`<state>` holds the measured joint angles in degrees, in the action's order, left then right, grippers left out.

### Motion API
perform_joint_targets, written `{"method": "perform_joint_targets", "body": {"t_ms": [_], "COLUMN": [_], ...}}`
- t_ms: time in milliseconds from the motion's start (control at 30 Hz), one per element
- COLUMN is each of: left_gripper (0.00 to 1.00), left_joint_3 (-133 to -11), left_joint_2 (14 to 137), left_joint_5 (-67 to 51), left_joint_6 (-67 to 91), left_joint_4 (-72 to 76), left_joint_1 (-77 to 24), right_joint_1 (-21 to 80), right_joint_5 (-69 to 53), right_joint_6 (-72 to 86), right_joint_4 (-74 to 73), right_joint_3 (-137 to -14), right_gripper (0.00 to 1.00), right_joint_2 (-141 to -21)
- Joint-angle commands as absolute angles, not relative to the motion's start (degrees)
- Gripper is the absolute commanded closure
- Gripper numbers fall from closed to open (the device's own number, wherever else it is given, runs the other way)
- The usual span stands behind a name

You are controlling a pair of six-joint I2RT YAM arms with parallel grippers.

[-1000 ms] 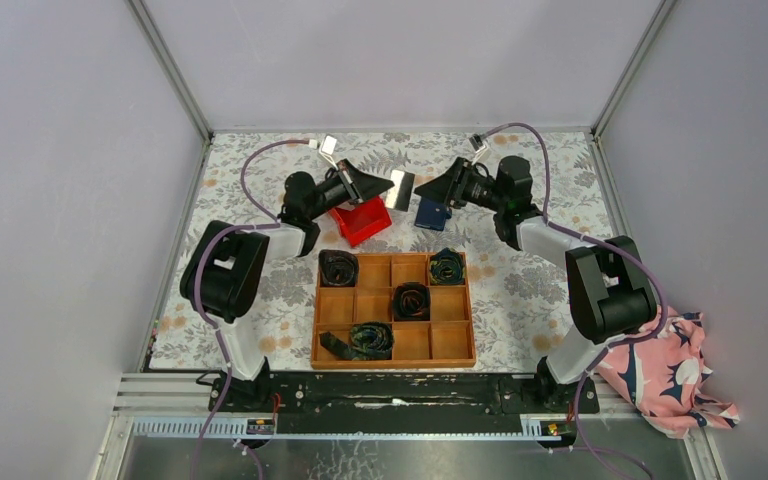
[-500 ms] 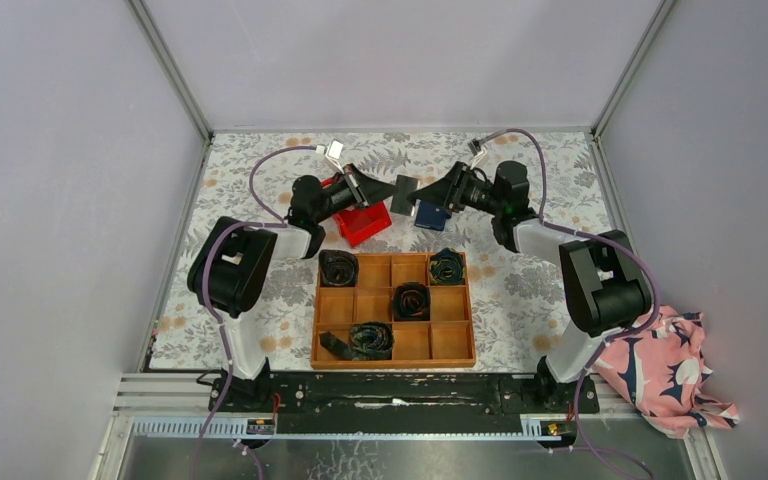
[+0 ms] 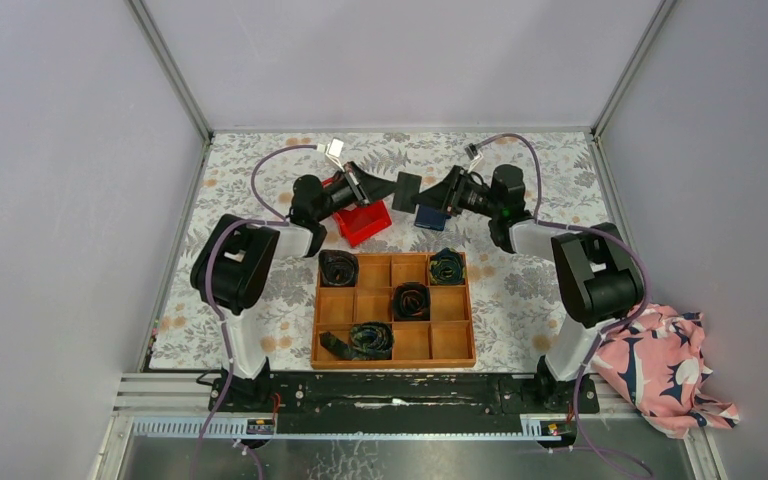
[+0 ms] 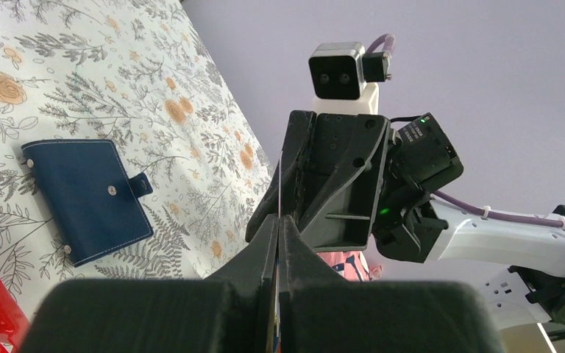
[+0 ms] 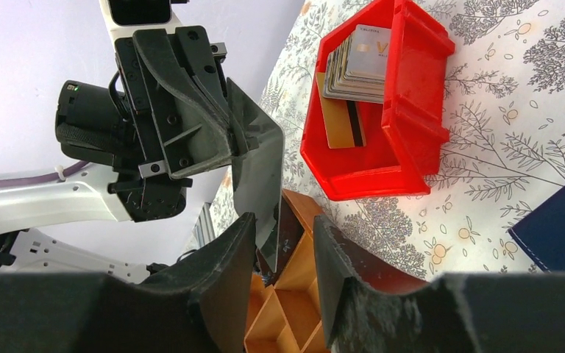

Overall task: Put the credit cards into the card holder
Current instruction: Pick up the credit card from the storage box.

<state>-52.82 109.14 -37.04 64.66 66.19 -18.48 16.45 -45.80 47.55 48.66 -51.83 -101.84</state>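
My left gripper (image 3: pixel 384 188) is shut on a thin grey card (image 3: pixel 406 190) and holds it upright in the air above the table. In the left wrist view the card (image 4: pixel 279 187) shows edge-on between the closed fingers (image 4: pixel 265 250). My right gripper (image 3: pixel 424 196) faces it with jaws open. In the right wrist view the card's lower end (image 5: pixel 261 184) sits between my right fingers (image 5: pixel 224 257), and I cannot tell whether they touch it. The navy card holder (image 3: pixel 428 216) lies closed on the table below the right gripper, its snap tab unfastened (image 4: pixel 88 195). More cards (image 5: pixel 360 62) lie in the red bin.
The red bin (image 3: pixel 364 226) stands under the left gripper and holds a stack of cards and an orange-tan card (image 5: pixel 342 121). A wooden grid tray (image 3: pixel 393 310) with dark fabric rolls lies in front. Pink patterned cloth (image 3: pixel 665 370) lies off the table's right edge.
The left gripper has held the card nearly still. The right gripper has closed in on it, so the card's end now lies between its open fingers.
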Motion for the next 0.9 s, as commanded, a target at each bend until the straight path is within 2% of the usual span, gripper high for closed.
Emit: {"method": "perform_joint_targets", "body": {"t_ms": [0, 200, 367, 567, 600, 633, 667, 700, 867], "left_gripper": [1.00, 1.00, 1.00, 1.00, 0.96, 0.86, 0.72, 0.64, 0.51], "left_joint_3": [-54.90, -56.04, -57.22, -59.24, -59.72, -59.95, -60.16, -60.34, -62.31], "left_joint_2": [110.76, 112.55, 114.41, 117.32, 117.78, 118.32, 118.83, 119.31, 121.53], "left_joint_5": [-37.13, -37.17, -37.18, -37.94, -37.82, -37.53, -37.08, -36.54, -34.65], "left_joint_6": [65.30, 65.64, 66.06, 66.83, 67.02, 67.32, 67.59, 67.85, 68.21], "left_joint_4": [70.33, 70.40, 70.52, 69.97, 69.66, 69.50, 69.19, 68.95, 67.27], "left_joint_1": [-19.30, -19.83, -20.15, -20.04, -19.94, -19.70, -19.39, -19.07, -17.65], "right_joint_1": [16.66, 17.19, 17.56, 17.70, 17.67, 17.67, 17.60, 17.64, 17.67], "right_joint_5": [-47.99, -49.06, -49.72, -50.01, -50.01, -49.90, -49.61, -48.98, -41.84], "right_joint_6": [50.10, 51.96, 54.11, 53.95, 53.48, 52.86, 51.83, 50.18, 38.72], "right_joint_4": [55.60, 57.31, 59.30, 57.18, 56.40, 55.19, 53.10, 50.52, 33.71], "right_joint_3": [-53.02, -54.59, -55.65, -57.58, -57.97, -58.21, -58.54, -58.90, -61.73], "right_gripper": [0.59, 0.66, 0.83, 0.96, 0.99, 1.00, 1.00, 1.00, 1.00], "right_joint_2": [-103.18, -105.00, -106.99, -108.07, -108.08, -107.87, -107.52, -106.88, -102.07]}}
